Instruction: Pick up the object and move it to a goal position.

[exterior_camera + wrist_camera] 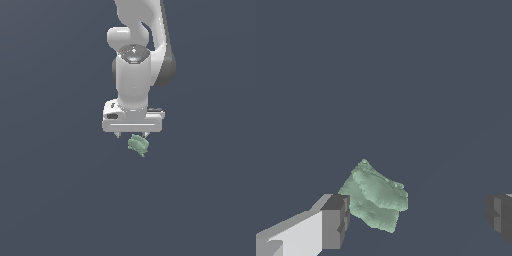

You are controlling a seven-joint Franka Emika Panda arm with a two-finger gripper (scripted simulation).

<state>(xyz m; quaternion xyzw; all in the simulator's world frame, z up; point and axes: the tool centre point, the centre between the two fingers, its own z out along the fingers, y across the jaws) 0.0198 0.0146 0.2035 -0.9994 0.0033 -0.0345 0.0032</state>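
Exterior view: a white robot arm (134,65) reaches down over a plain dark grey counter (50,200). Its gripper (131,135) points downward, and a small pale green lumpy object (138,144) sits just below it, toward the exterior view's right. Wrist view: one dark finger pad (336,220) sits just beside the green object (375,196), while the other pad (500,215) stands well apart. The gripper (418,217) is spread wide, holding nothing.

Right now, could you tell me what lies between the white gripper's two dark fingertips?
In the wrist view, the small pale green lumpy object lies between them, close beside one fingertip; the rest is bare dark floor.
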